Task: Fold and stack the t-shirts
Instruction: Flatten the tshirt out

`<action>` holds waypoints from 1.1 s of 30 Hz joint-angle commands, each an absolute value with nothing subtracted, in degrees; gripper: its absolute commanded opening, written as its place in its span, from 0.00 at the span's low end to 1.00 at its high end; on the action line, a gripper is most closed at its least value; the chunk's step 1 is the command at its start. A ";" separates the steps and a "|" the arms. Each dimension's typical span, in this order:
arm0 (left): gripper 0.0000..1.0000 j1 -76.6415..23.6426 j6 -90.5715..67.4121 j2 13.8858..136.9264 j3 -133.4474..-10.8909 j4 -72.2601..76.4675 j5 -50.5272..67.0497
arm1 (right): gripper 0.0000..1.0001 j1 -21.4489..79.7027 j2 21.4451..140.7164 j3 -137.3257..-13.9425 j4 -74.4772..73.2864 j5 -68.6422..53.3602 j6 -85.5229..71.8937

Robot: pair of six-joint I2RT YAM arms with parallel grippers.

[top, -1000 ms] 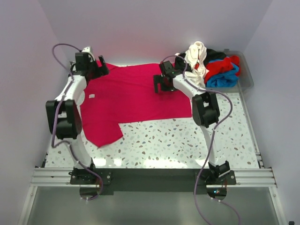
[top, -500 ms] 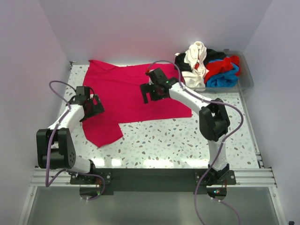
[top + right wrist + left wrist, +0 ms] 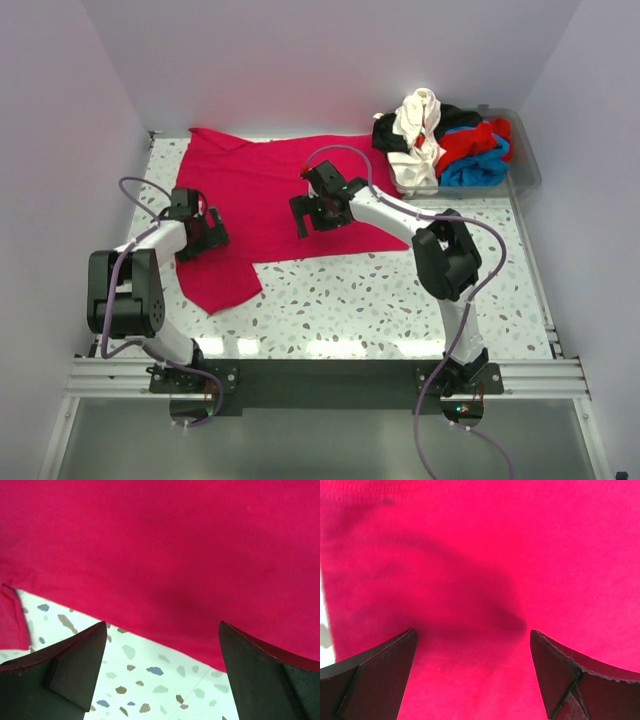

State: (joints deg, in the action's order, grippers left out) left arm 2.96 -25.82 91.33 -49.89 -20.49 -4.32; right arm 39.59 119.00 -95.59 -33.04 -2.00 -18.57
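Speckled tabletop (image 3: pixel 400 290) fills this white-walled cell, and your big pink shirt (image 3: pixel 260 190) lies spread over its far-left half, with one sleeve trailing toward you on the left. More shirts (image 3: pixel 440 140), cream, black, red and blue, sit heaped in the grey bin (image 3: pixel 528 170) at the far right.

Your left gripper (image 3: pixel 205 232) hangs wide open and empty over the shirt's left side, with only cloth under its fingers and an edge showing at the left of its own camera. Your right gripper (image 3: pixel 315 215) is also spread wide and holds nothing. It sits above the near hem, which crosses between its fingers with bare table on the near side.

Watch the left side: closing there in mid-cloth would likely pinch up a ridge rather than an edge. On the right, coming down off the hem could scrape the table or catch nothing. If one side lifts first, expect the fold to skew, and the far-left corner already looks rumpled.
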 commanded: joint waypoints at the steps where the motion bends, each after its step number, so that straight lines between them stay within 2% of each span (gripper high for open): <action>1: 1.00 3.25 -24.96 92.98 -51.24 -16.18 -2.90 | 0.96 39.46 121.37 -98.43 -32.61 -0.18 -19.77; 9: 1.00 3.34 -24.61 98.43 -53.96 -13.63 -2.20 | 0.96 39.03 125.77 -98.96 -35.94 3.87 -20.13; 17: 1.00 3.25 -22.15 106.95 -63.80 -12.57 -0.27 | 0.96 34.46 129.64 -104.32 -37.88 2.73 -22.76; 22: 1.00 3.08 -20.83 108.20 -69.69 -12.92 3.42 | 0.96 32.61 130.25 -108.01 -37.44 0.10 -21.01; 28: 1.00 2.90 -20.39 97.93 -67.42 -15.55 3.78 | 0.96 31.38 128.33 -108.29 -35.42 -4.65 -18.63; 33: 1.00 3.34 -23.54 84.22 -57.95 -21.33 -4.29 | 0.96 30.50 123.32 -103.81 -33.13 -6.68 -19.25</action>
